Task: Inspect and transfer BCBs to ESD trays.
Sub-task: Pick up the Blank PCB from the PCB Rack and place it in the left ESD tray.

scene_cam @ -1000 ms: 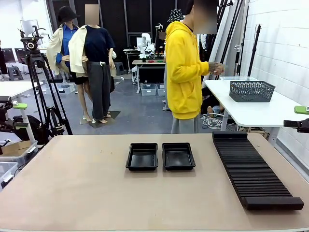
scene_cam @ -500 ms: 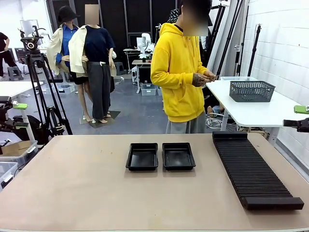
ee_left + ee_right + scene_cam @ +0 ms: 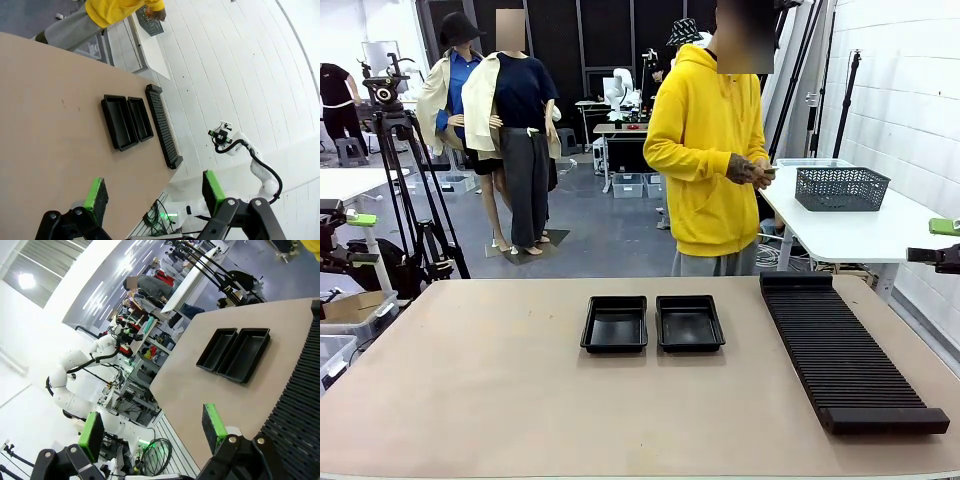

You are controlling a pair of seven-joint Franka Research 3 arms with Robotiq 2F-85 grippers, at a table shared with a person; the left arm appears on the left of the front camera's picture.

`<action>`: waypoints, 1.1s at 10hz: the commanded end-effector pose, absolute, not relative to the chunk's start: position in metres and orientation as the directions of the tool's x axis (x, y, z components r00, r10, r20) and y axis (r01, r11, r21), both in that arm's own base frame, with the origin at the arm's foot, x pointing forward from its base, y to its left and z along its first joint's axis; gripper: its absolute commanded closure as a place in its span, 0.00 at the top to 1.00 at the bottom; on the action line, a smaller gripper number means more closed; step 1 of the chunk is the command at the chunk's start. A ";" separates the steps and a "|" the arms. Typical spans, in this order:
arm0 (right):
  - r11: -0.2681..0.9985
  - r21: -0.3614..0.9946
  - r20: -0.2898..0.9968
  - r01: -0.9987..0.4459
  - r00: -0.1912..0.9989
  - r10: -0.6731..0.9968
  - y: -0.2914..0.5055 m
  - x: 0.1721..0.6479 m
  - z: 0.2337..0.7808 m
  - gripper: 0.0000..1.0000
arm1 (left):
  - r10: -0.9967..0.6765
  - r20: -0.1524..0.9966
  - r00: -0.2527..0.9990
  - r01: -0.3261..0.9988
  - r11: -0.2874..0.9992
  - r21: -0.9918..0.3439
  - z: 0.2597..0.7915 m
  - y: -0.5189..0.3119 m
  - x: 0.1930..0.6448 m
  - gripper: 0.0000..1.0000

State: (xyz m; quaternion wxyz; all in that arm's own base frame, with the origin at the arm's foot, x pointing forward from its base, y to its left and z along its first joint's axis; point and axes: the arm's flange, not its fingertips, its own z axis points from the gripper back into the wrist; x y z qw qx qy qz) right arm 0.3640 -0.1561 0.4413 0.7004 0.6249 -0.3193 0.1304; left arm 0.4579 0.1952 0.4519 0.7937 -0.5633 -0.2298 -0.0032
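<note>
person [image 3: 705,150] turned partly sideways, esd trays [image 3: 614,349] side by side, rack [image 3: 840,350] near

The room is a large workshop with a grey floor [image 3: 600,235]. On the right side there is a white painted brick wall [image 3: 910,80], and at the back there are dark panels [image 3: 560,40]. The near table [image 3: 470,380] has a plain beige top. Beside the brick wall stands a white table [image 3: 850,228], which carries a dark grey basket [image 3: 842,187]. On the left stands a black tripod [image 3: 390,120]. In the right wrist view a bright ceiling lamp [image 3: 26,281] shines.
</note>
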 end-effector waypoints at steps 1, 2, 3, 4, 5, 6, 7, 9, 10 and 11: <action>0.182 0.793 0.609 -0.582 0.762 -0.219 -0.156 0.364 0.441 1.00 | 0.259 0.361 0.896 0.257 0.362 -0.896 0.454 0.196 0.457 1.00; 0.182 0.793 0.609 -0.582 0.762 -0.219 -0.156 0.364 0.441 1.00 | 0.259 0.361 0.896 0.257 0.362 -0.896 0.454 0.196 0.457 1.00; 0.182 0.793 0.609 -0.582 0.762 -0.219 -0.156 0.364 0.441 1.00 | 0.259 0.361 0.896 0.257 0.362 -0.896 0.454 0.196 0.457 1.00; 0.182 0.793 0.609 -0.582 0.762 -0.219 -0.156 0.364 0.441 1.00 | 0.259 0.361 0.896 0.257 0.362 -0.896 0.454 0.196 0.457 1.00; 0.182 0.793 0.609 -0.582 0.762 -0.219 -0.156 0.364 0.441 1.00 | 0.259 0.361 0.896 0.257 0.362 -0.896 0.454 0.196 0.457 1.00; 0.182 0.793 0.609 -0.582 0.762 -0.219 -0.156 0.364 0.441 1.00 | 0.259 0.361 0.896 0.257 0.362 -0.896 0.454 0.196 0.457 1.00; 0.182 0.793 0.609 -0.582 0.762 -0.219 -0.156 0.364 0.441 1.00 | 0.259 0.361 0.896 0.257 0.362 -0.896 0.454 0.196 0.457 1.00; 0.182 0.793 0.609 -0.582 0.762 -0.219 -0.156 0.364 0.441 1.00 | 0.259 0.361 0.896 0.257 0.362 -0.896 0.454 0.196 0.457 1.00; 0.182 0.793 0.609 -0.582 0.762 -0.219 -0.156 0.364 0.441 1.00 | 0.259 0.361 0.896 0.257 0.362 -0.896 0.454 0.196 0.457 1.00; 0.182 0.793 0.609 -0.582 0.762 -0.219 -0.156 0.364 0.441 1.00 | 0.259 0.361 0.896 0.257 0.362 -0.896 0.454 0.196 0.457 1.00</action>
